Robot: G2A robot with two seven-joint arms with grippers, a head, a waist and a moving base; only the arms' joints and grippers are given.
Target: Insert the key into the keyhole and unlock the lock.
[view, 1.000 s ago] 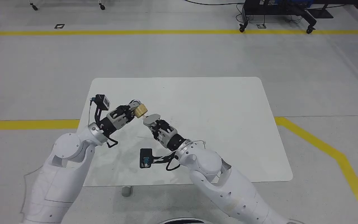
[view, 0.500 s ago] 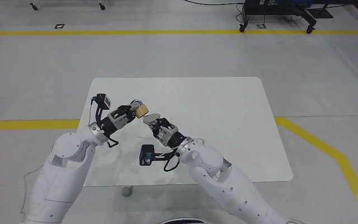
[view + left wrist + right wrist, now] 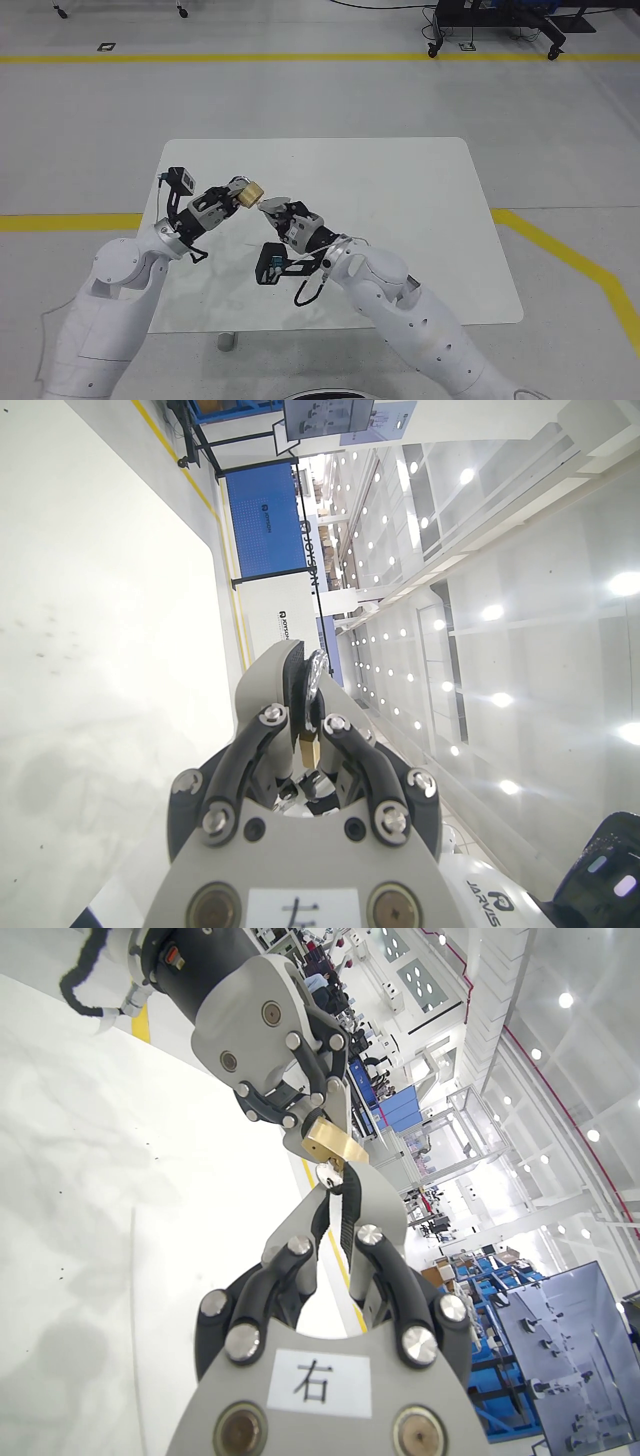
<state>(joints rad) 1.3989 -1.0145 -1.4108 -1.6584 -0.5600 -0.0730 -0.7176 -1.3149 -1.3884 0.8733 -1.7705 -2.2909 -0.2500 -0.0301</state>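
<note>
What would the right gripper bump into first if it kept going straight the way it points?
The brass padlock, held by the left gripper. The right gripper has its jaws shut on the key, whose tip is right at the brass padlock, so the key would probably push in first. I cannot tell whether it sits in the keyhole.

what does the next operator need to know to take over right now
Left gripper: shut on the padlock, held up over the table.
Right gripper: shut on the key, whose head sits right against the padlock's keyhole end.
Done: both items are picked up and brought together. The key looks inserted, but how deep is hidden.
Left: seat the key fully if needed, then turn it to unlock the padlock.
</note>
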